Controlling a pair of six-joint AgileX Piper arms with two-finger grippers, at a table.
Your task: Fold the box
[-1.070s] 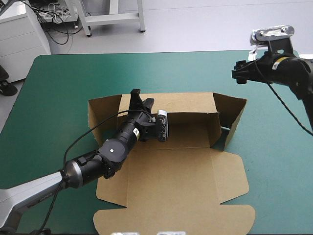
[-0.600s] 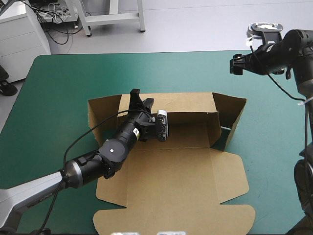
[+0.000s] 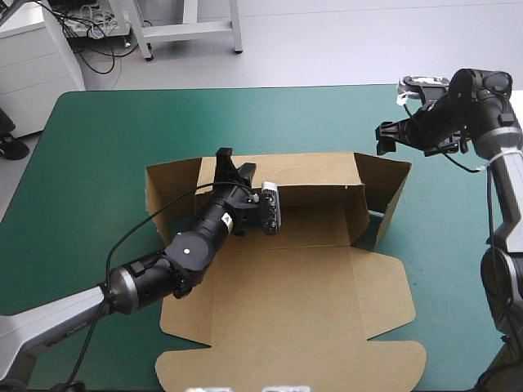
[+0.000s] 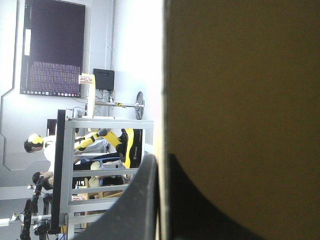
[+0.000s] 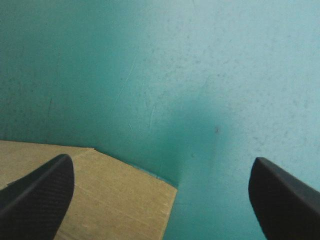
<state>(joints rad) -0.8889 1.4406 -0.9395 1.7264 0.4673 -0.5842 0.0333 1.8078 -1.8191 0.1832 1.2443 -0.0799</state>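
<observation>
Both jaws: left gripper (image 3: 234, 163) tight on the box (image 3: 302, 310) wall, right gripper (image 3: 382, 139) wide.

The table (image 3: 122, 131) is showing its teal-green cover as one even field in the high view. Up close in the right wrist view it is carrying faint pale scratches and a few dark specks. The box (image 3: 302, 294) is reading plain brown throughout, its raised walls looking a shade darker on their inner faces. The left hand (image 3: 234, 163) is showing black against that brown, with the left arm (image 3: 188, 249) behind it running from black into silver-grey. The right hand (image 3: 383, 137) is showing black too, and its fingers (image 5: 40, 195) are looking smooth and plain.
</observation>
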